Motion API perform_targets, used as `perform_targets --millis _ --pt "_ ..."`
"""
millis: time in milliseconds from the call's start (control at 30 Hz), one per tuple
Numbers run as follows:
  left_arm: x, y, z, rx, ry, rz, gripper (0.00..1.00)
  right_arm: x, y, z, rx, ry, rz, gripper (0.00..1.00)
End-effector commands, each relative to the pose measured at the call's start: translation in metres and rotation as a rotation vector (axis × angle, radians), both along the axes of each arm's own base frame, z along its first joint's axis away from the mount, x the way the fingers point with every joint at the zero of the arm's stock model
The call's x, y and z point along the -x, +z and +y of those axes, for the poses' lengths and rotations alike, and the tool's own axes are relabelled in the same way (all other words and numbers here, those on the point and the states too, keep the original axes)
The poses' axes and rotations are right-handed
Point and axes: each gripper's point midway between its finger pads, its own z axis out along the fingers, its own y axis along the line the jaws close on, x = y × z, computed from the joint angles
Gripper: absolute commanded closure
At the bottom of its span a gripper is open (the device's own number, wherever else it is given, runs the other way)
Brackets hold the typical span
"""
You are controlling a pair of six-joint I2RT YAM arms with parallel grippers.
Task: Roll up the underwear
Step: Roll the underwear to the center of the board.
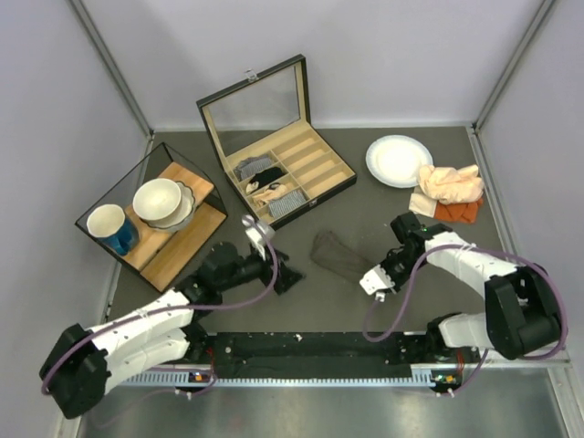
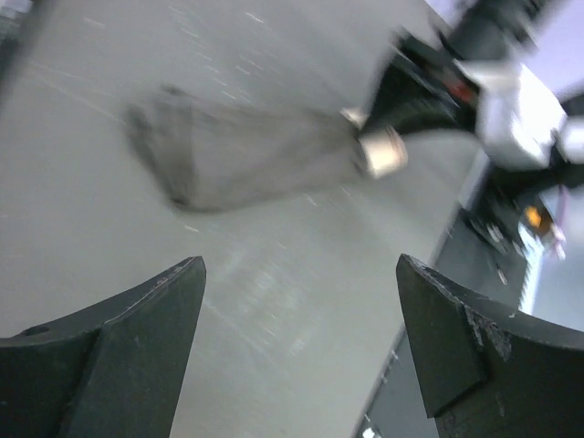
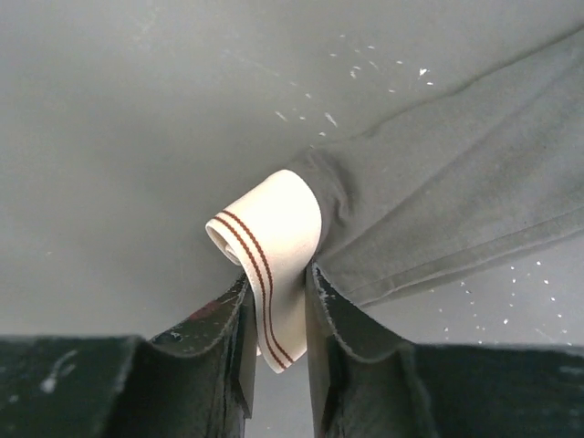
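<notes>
The underwear is a dark grey-brown cloth lying folded into a narrow strip in the middle of the table. My right gripper is shut on its beige waistband, which carries two thin brown stripes and curls over the fingertips; the grey cloth trails away up and to the right. The underwear also shows blurred in the left wrist view. My left gripper is open and empty, raised over the table to the left of the cloth, its fingers wide apart.
An open black divided box with small grey striped rolls stands at the back. A black frame shelf holds a blue mug and white bowls at the left. A white plate and peach and orange cloths lie at the back right.
</notes>
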Motion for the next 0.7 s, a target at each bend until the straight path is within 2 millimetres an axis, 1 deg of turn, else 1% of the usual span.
perform_targets --millis 0,33,67,100,133,167,200,233,267,300,333,367,400,433,467,500,533,567,600,633,667 --pt "0.061 0.028 -0.038 0.100 -0.257 -0.275 0.09 0.030 -0.011 -0.012 0.139 -0.140 0.246 0.82" --pt "0.068 0.024 -0.042 0.067 -0.287 -0.332 0.10 0.037 0.001 -0.008 0.146 -0.160 0.344 0.87" --pt "0.083 0.021 -0.050 0.052 -0.317 -0.356 0.11 0.042 0.008 -0.006 0.153 -0.187 0.405 0.89" --pt "0.089 0.017 -0.052 0.031 -0.342 -0.401 0.12 0.046 0.015 -0.001 0.144 -0.197 0.459 0.89" --pt "0.095 0.013 -0.056 0.022 -0.366 -0.420 0.13 0.050 0.025 -0.001 0.170 -0.211 0.530 0.89" --pt "0.106 0.008 -0.060 0.012 -0.397 -0.439 0.15 0.051 0.030 0.001 0.190 -0.251 0.577 0.89" --pt "0.108 0.003 -0.062 -0.015 -0.408 -0.479 0.14 0.054 0.035 0.003 0.211 -0.265 0.618 0.89" --pt "0.111 -0.004 -0.066 -0.040 -0.423 -0.487 0.15 0.048 0.039 0.009 0.231 -0.268 0.656 0.88" --pt "0.119 -0.008 -0.071 -0.055 -0.454 -0.508 0.15 0.057 0.047 0.008 0.279 -0.297 0.730 0.87" --pt "0.116 -0.005 -0.076 -0.077 -0.440 -0.540 0.14 0.057 0.049 0.014 0.300 -0.302 0.764 0.86" --pt "0.116 -0.018 -0.081 -0.121 -0.454 -0.531 0.14 0.051 0.053 0.020 0.313 -0.315 0.772 0.84" --pt "0.117 -0.013 -0.090 -0.123 -0.456 -0.547 0.14 0.055 0.049 0.022 0.375 -0.364 0.834 0.83" --pt "0.115 -0.025 -0.096 -0.171 -0.468 -0.558 0.14 0.056 0.048 0.027 0.417 -0.356 0.835 0.83" --pt "0.113 -0.025 -0.102 -0.181 -0.465 -0.575 0.14 0.051 0.048 0.032 0.434 -0.363 0.830 0.83" --pt "0.113 -0.021 -0.110 -0.183 -0.463 -0.589 0.14 0.052 0.041 0.033 0.484 -0.393 0.868 0.84" --pt "0.108 -0.023 -0.114 -0.205 -0.453 -0.611 0.14 0.051 0.038 0.036 0.504 -0.399 0.869 0.85" --pt "0.108 -0.035 -0.119 -0.240 -0.468 -0.603 0.14 0.048 0.036 0.041 0.517 -0.401 0.865 0.86" --pt "0.100 -0.030 -0.124 -0.247 -0.426 -0.618 0.14 0.047 0.033 0.042 0.541 -0.432 0.879 0.86" --pt "0.097 -0.033 -0.126 -0.260 -0.414 -0.624 0.14 0.045 0.027 0.041 0.569 -0.441 0.890 0.87" --pt "0.093 -0.042 -0.128 -0.286 -0.404 -0.622 0.14 0.042 0.026 0.043 0.571 -0.444 0.887 0.87" --pt "0.088 -0.038 -0.132 -0.280 -0.380 -0.628 0.14 0.041 0.024 0.043 0.575 -0.450 0.888 0.87"
